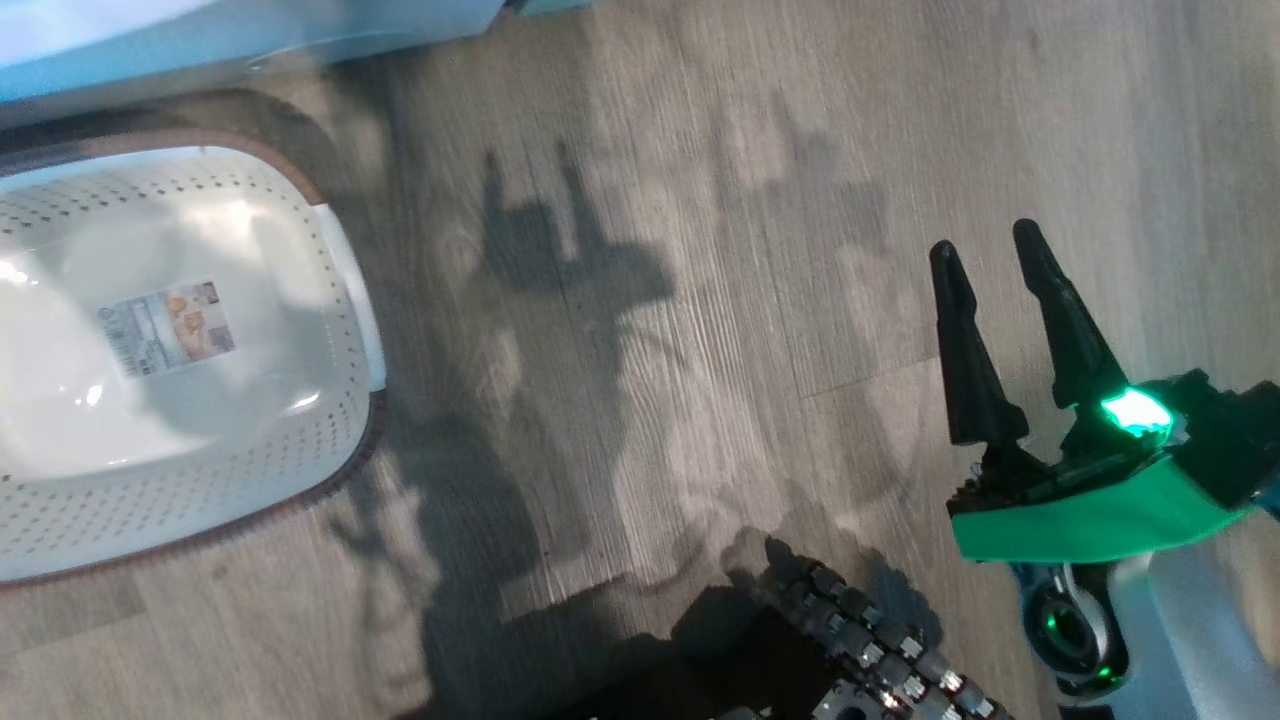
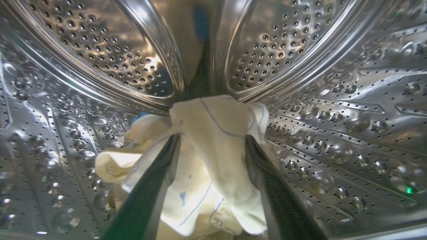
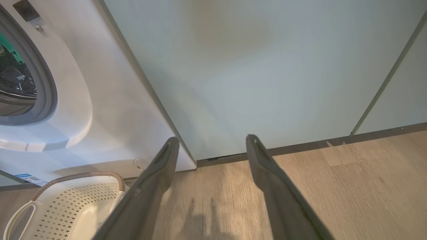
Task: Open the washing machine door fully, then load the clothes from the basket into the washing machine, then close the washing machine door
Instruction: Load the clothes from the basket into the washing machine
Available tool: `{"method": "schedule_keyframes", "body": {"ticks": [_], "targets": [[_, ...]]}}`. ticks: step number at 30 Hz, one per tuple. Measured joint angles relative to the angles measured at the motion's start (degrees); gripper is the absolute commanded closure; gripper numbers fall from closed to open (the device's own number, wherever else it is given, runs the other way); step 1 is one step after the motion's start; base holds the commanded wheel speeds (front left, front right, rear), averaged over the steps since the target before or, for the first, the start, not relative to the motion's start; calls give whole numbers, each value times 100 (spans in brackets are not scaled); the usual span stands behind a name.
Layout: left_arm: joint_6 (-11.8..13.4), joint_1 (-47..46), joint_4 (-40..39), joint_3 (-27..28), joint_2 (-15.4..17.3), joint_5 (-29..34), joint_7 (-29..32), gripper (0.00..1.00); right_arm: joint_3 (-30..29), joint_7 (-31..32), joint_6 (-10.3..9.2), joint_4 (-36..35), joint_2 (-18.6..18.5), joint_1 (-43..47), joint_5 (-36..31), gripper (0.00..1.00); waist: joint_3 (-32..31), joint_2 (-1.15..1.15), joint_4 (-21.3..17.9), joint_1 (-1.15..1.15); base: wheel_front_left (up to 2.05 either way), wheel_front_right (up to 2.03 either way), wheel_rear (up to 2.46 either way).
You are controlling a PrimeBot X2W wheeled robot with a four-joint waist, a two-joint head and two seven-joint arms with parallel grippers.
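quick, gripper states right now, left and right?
Left gripper: open, fingers either side of the clothes inside the washing machine, not clamping them.
Right gripper: open, empty, above the floor.

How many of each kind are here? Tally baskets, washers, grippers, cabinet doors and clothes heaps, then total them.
basket: 1
washing machine: 1
grippers: 2, the left gripper and the right gripper
cabinet doors: 2
clothes heap in the drum: 1; the garments in it cannot be told apart
Total: 7
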Motion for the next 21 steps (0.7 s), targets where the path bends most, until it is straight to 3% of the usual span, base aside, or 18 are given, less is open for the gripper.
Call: {"method": "schedule_keyframes", "body": {"ticks": [11,21], "targets": [[167,960,-428,63,-271,-286,-638,0,-289,0,0,3,0,25,-305,0,-321,0,375,0,0,0,0],[710,2526,-1842,194,-315,-543,-1284,0,-542,0,0,8,-1,186,-572,0,-733,0,823,0,0,0,0]]}}
